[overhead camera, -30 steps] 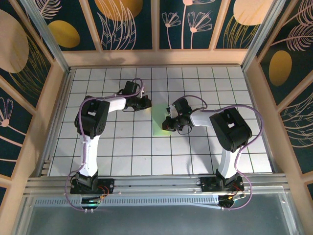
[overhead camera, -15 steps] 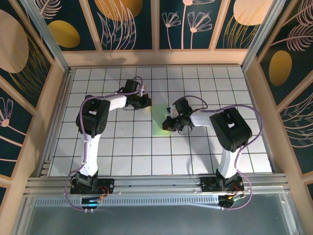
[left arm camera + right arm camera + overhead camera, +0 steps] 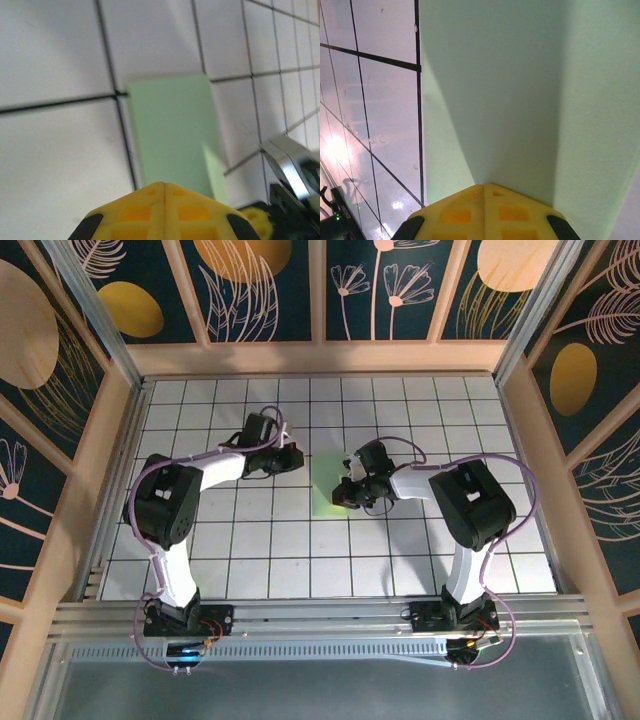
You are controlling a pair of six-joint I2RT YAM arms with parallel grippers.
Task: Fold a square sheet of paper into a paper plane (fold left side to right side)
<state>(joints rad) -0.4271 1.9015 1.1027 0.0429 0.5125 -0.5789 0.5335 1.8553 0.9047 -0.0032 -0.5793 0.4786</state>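
The square sheet of paper [image 3: 327, 486] lies flat on the tiles as a pale-green rectangle, one tile wide and two long. My right gripper [image 3: 341, 496] is shut, its yellow tip [image 3: 484, 188] resting on the paper [image 3: 520, 75] near its right side. My left gripper [image 3: 297, 458] is shut and empty, just left of the sheet's far left corner and apart from it. In the left wrist view its tip [image 3: 164, 186] points at the paper [image 3: 172, 135]. The paper plane is not yet folded.
The white grid table [image 3: 250, 550] is walled by a wooden frame [image 3: 320, 358] at the back and sides. A metal rail [image 3: 320, 615] runs along the near edge by the arm bases. Part of the right gripper [image 3: 292, 172] shows in the left wrist view.
The left arm's elbow has swung out to the left and its gripper has drawn back slightly from the paper. The right gripper and the paper have stayed put.
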